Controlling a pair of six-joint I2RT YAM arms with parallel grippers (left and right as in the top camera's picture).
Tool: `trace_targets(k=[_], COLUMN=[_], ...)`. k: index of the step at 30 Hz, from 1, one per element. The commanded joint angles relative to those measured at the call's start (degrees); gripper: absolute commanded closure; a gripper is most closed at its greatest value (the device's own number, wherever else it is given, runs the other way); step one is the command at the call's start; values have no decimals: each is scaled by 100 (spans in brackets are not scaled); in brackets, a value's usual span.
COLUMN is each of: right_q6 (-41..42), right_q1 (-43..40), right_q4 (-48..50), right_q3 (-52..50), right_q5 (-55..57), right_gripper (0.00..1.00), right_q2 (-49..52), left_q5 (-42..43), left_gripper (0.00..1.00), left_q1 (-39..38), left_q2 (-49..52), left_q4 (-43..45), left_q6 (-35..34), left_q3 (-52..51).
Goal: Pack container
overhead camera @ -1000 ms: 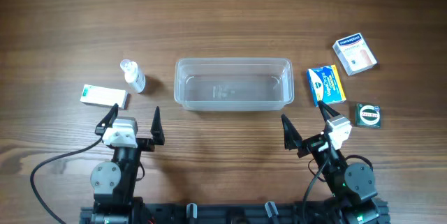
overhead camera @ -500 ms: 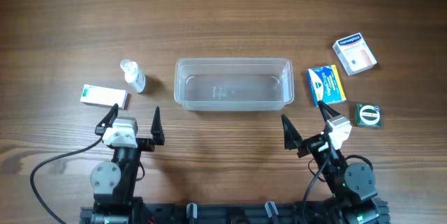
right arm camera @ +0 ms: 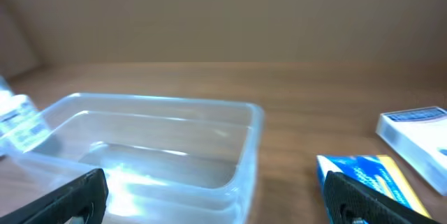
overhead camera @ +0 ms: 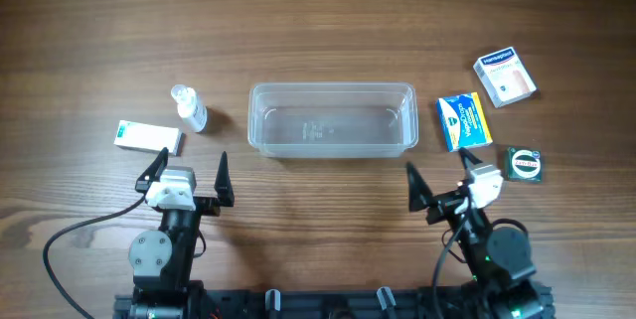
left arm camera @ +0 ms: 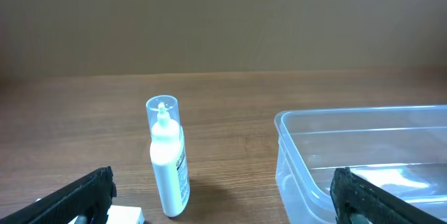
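Note:
The clear plastic container (overhead camera: 332, 118) sits empty at the table's middle; it also shows in the left wrist view (left arm camera: 363, 155) and the right wrist view (right arm camera: 150, 147). My left gripper (overhead camera: 188, 171) is open and empty, near the table's front, below a small clear bottle (overhead camera: 189, 107) that also shows in the left wrist view (left arm camera: 167, 155). My right gripper (overhead camera: 440, 182) is open and empty, just below a blue and yellow box (overhead camera: 464, 121) that also shows in the right wrist view (right arm camera: 367, 182).
A white and green box (overhead camera: 148, 137) lies at the left. A white and blue box (overhead camera: 505, 77) lies at the far right, also in the right wrist view (right arm camera: 418, 137). A small dark green packet (overhead camera: 525, 163) lies right of the right gripper.
The right gripper has shifted slightly to the right. The left arm and all objects have not moved.

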Motion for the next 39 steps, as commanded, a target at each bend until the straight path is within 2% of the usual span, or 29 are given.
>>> trace_targets(k=[1, 6, 11, 15, 16, 20, 25, 30, 34, 39], right_q6=[-122, -269, -199, -455, -754, -839, -835, -190, -667, -1388], right_q1=[-24, -24, -24, -105, -538, -1792, -3171, -3265, -3265, -3248], right_q4=[-555, -2166, -2197, -2275, -2385, -2640, -2822, -2844, -2931, -2977], right_q3=[1178, 2686, 3427, 3742, 4057, 4769, 5215, 5215, 5204, 5136], right_q5=[1056, 2009, 1486, 968, 245, -1185, -1886, -1937, -1416, -1576], right_gripper=[0, 0, 0, 0, 0, 0, 0, 0, 0, 0], right_q2=[251, 1106, 2179, 3178, 3934, 4977, 6046, 6415, 6450, 6837], left_q5=[68, 68, 68, 68, 68, 68, 68, 68, 68, 68], left_gripper=[0, 0, 0, 0, 0, 0, 0, 0, 0, 0], left_q1=[-26, -26, -26, -26, -26, -26, -26, -26, -26, -26], left_q2=[-48, -42, -42, -42, -42, -42, -42, -42, -42, -42], left_q4=[15, 15, 15, 15, 15, 15, 15, 15, 15, 15], left_q6=[129, 129, 129, 129, 129, 129, 129, 129, 129, 129], left_q3=[-48, -46, -46, -46, -46, -48, -46, -46, -48, -48])
